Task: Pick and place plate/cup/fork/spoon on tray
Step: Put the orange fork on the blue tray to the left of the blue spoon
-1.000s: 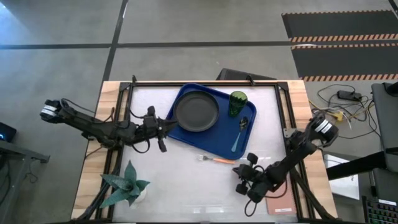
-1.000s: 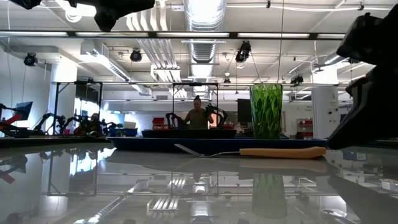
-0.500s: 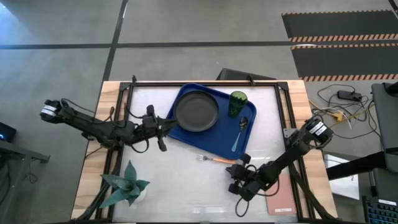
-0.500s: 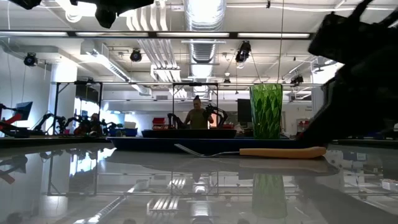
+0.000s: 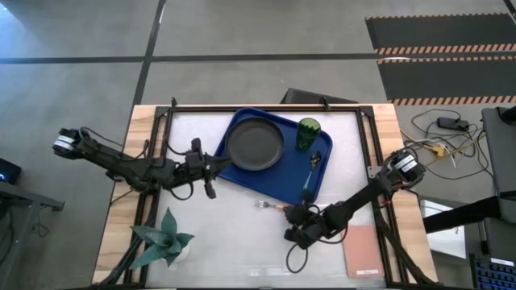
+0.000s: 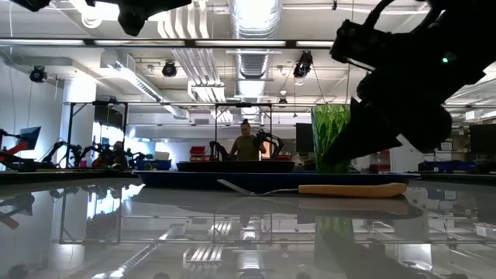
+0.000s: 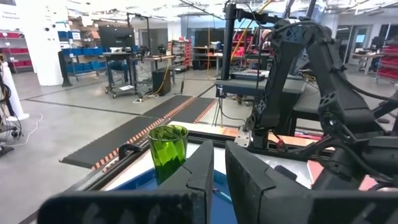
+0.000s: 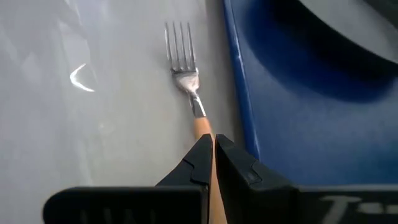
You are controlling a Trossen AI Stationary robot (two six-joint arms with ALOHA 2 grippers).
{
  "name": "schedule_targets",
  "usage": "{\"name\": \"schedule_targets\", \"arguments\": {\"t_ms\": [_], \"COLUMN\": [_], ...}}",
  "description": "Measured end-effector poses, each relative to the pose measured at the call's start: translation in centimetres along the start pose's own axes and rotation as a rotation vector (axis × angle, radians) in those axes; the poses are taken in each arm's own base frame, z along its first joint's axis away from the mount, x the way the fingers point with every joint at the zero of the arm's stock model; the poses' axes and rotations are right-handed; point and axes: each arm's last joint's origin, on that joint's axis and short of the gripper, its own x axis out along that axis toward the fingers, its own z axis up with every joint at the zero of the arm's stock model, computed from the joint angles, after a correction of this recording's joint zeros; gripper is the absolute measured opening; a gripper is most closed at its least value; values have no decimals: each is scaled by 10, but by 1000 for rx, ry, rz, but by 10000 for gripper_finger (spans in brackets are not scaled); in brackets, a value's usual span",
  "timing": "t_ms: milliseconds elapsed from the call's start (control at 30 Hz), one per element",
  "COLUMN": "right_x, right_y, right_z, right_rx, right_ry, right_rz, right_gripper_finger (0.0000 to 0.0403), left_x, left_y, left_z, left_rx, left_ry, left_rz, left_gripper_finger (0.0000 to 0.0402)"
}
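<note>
The blue tray (image 5: pixel 242 172) lies at the table's far middle. On it rest the dark plate (image 5: pixel 255 143), the green cup (image 5: pixel 307 129) and the teal-handled spoon (image 5: pixel 310 173). The fork (image 5: pixel 272 206) lies flat on the table just off the tray's near edge, tines toward the table's left (image 8: pixel 180 46). My right gripper (image 5: pixel 290 217) is shut, pointing along the orange handle (image 8: pixel 202 127); in the low view it hangs a little above the fork (image 6: pixel 353 188). My left gripper (image 5: pixel 216 163) is shut and waits at the tray's left edge.
A pale teal spiky plant (image 5: pixel 164 239) stands at the near left corner. A pink pad (image 5: pixel 361 250) lies at the near right. Bare table shows left of the fork. A person (image 6: pixel 246 143) stands far off in the room behind.
My right gripper has moved from the near right toward the table's left and a little toward the far edge, coming in over the fork's handle. The fork and the things on the tray have stayed where they were.
</note>
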Motion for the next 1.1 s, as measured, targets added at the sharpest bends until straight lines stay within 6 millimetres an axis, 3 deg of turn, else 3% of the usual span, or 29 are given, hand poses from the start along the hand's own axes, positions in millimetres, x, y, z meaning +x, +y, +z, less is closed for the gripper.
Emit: {"name": "schedule_targets", "arguments": {"t_ms": [733,1100], "right_x": [14,8], "right_y": [0,19], "right_z": [-17,11], "right_rx": [-33,-37], "right_ry": [58,77], "right_rz": [-10,157], "right_gripper_finger": [8,8], "left_x": [-1,-1], "left_y": [-1,-1], "left_z": [0,0], "left_rx": [-2,-3], "left_ry": [-1,-2], "left_rz": [-8,-8], "left_gripper_finger": [24,24]}}
